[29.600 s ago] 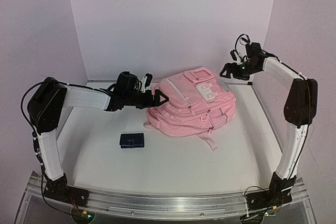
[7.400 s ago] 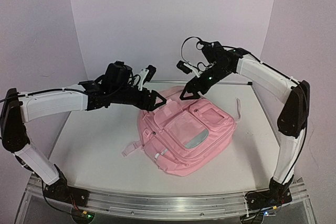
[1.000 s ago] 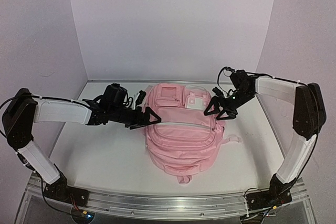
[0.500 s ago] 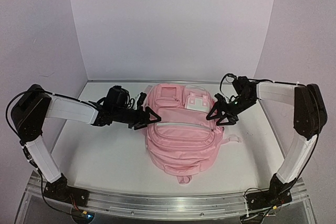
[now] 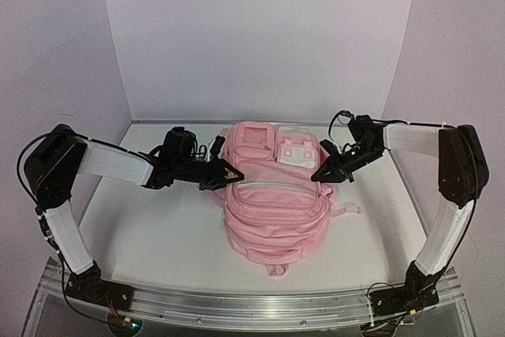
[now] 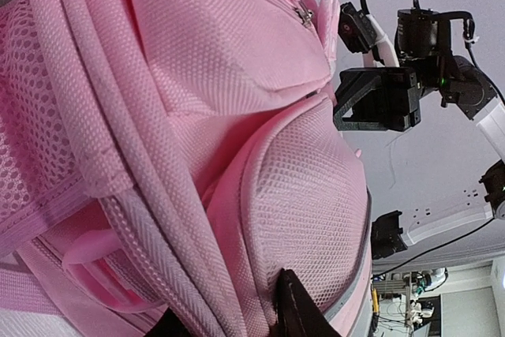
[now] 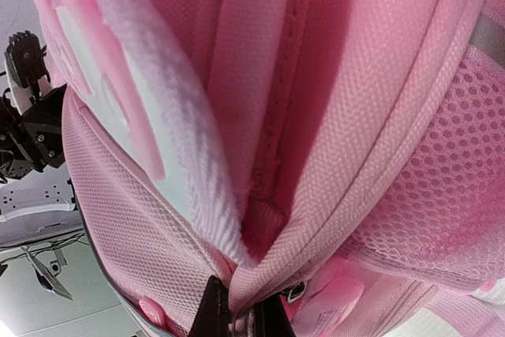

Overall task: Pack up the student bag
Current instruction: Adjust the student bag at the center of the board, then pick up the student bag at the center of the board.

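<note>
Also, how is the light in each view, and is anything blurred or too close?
Top view: soft, even light, all sharp, only a faint shadow beside the bag on the table. Left wrist view: the bag fills most of the frame, its weave sharp, its folds shaded. Right wrist view: very close, fabric sharp, the deep seam dark, no glare.

Since first frame: dark case gone from view, and the student bag (image 5: 272, 211), then lying askew beyond the left gripper (image 5: 227, 173), was turned square between it and the right gripper (image 5: 322, 176), each now pinching an upper side.
</note>
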`<action>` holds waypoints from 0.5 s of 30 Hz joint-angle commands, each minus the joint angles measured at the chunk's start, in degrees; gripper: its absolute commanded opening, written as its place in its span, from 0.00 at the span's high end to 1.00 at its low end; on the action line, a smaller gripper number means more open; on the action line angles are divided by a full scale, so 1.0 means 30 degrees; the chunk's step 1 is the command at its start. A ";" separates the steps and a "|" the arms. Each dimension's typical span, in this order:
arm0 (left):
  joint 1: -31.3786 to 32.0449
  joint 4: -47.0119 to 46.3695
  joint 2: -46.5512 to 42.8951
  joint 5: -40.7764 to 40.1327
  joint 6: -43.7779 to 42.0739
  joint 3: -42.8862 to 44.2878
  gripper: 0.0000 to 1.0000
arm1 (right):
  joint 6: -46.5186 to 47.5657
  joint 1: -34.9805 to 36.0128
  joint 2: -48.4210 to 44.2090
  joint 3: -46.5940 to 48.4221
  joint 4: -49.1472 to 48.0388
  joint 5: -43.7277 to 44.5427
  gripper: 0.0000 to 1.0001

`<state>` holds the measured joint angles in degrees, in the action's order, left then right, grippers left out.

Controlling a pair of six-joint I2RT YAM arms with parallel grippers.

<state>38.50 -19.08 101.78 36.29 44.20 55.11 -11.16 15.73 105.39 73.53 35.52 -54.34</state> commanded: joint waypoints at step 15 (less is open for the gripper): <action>0.0789 0.5304 -0.4506 -0.0807 -0.5450 0.4309 1.00 | 0.0253 0.0557 -0.4233 0.4104 -0.0571 -0.0439 1.00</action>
<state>39.54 -3.14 97.46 32.22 36.99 61.06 -11.51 16.91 100.07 77.53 40.27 -50.14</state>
